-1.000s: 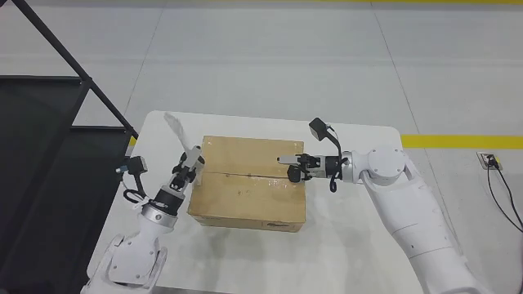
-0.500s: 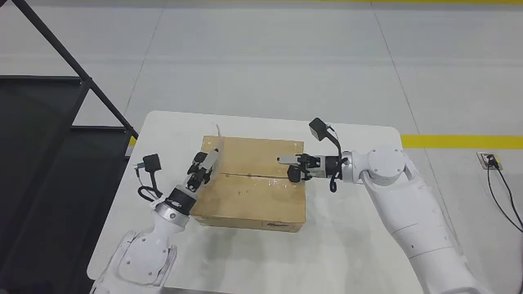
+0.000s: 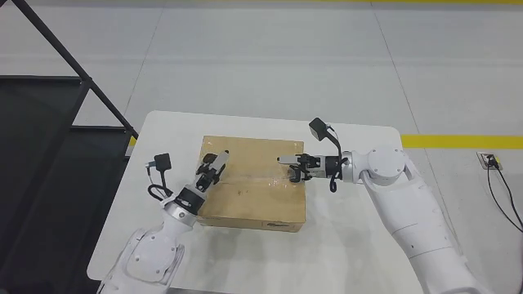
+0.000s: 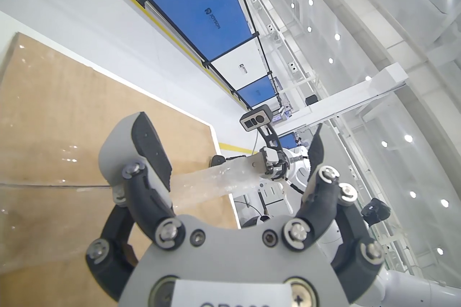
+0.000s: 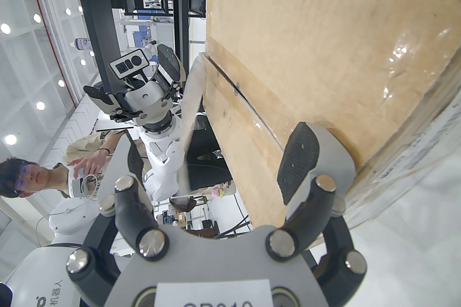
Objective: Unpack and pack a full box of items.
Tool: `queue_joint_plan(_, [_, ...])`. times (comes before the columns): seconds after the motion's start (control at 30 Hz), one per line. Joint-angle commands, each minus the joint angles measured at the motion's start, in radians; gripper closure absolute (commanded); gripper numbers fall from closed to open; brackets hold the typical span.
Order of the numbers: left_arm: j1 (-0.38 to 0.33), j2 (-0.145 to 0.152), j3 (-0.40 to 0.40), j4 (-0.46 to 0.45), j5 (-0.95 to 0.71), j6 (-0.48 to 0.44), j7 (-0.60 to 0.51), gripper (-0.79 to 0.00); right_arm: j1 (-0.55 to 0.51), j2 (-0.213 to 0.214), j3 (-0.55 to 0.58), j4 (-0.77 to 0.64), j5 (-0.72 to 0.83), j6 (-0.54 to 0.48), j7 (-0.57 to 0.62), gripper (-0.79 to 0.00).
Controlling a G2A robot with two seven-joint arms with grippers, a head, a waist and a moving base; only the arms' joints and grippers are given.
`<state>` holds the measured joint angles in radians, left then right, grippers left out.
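— What changed?
— My left gripper (image 3: 216, 162) swung in over the box (image 3: 253, 200), fingers spread. The right gripper (image 3: 283, 162) is spread too.
— The box?
— Closed, mid-table (image 3: 351, 229), beneath both. A tape strip (image 4: 216, 179) stretches between them.

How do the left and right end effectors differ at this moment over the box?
The left end effector is over the box's left part; the right end effector is over its right part. A loose strip of clear tape runs out between the left end effector's fingers; the right end effector carries nothing. Both are open, close to the top seam.
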<state>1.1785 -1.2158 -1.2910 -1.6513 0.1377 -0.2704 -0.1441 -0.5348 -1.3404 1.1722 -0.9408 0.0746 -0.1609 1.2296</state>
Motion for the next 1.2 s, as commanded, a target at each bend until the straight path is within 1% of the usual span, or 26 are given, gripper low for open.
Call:
queue_joint_plan(0.0, [-0.008, -0.003, 0.009, 0.013, 0.0, 0.003, -0.002, -0.785, 0.0, 0.0, 0.0, 0.0, 0.0, 0.0, 0.0, -0.785])
queue_joint_plan(0.2, [-0.013, -0.008, 0.021, 0.023, 0.005, 0.0, -0.003, -0.785, 0.0, 0.0, 0.0, 0.0, 0.0, 0.0, 0.0, -0.785])
queue_joint_plan(0.3, [-0.005, -0.008, 0.011, 0.003, 0.001, -0.01, 0.004, -0.785, 0.0, 0.0, 0.0, 0.0, 0.0, 0.0, 0.0, -0.785])
queue_joint_plan(0.4, [0.015, -0.007, -0.017, -0.032, -0.043, -0.025, 0.002, -0.785, 0.0, 0.0, 0.0, 0.0, 0.0, 0.0, 0.0, -0.785])
queue_joint_plan(0.53, [0.053, -0.001, -0.088, -0.085, -0.097, -0.043, 0.018, -0.785, 0.0, 0.0, 0.0, 0.0, 0.0, 0.0, 0.0, -0.785])
queue_joint_plan(0.63, [0.086, 0.005, -0.17, -0.106, -0.189, -0.055, 0.012, -0.785, 0.0, 0.0, 0.0, 0.0, 0.0, 0.0, 0.0, -0.785])
queue_joint_plan(0.73, [0.112, 0.012, -0.256, -0.094, -0.277, -0.055, -0.027, -0.785, 0.0, 0.0, 0.0, 0.0, 0.0, 0.0, 0.0, -0.785])
queue_joint_plan(0.8, [0.125, 0.017, -0.29, -0.077, -0.321, -0.054, -0.076, -0.785, 0.0, 0.0, 0.0, 0.0, 0.0, 0.0, 0.0, -0.785])
queue_joint_plan(0.87, [0.136, 0.021, -0.308, -0.062, -0.348, -0.053, -0.134, -0.785, -0.003, 0.0, 0.0, -0.003, 0.0, 0.0, -0.007, -0.785])
queue_joint_plan(0.93, [0.141, 0.024, -0.31, -0.049, -0.337, -0.055, -0.172, -0.785, -0.023, 0.002, 0.002, -0.03, 0.0, 0.001, -0.034, -0.785])
queue_joint_plan(1.0, [0.138, 0.023, -0.291, -0.039, -0.325, -0.05, -0.187, -0.785, -0.034, 0.006, 0.007, -0.052, 0.002, 0.006, -0.039, -0.785])
queue_joint_plan(1.17, [0.087, 0.015, -0.214, 0.006, -0.284, -0.021, -0.187, -0.785, -0.05, 0.015, 0.014, -0.095, -0.003, 0.013, -0.051, -0.785])
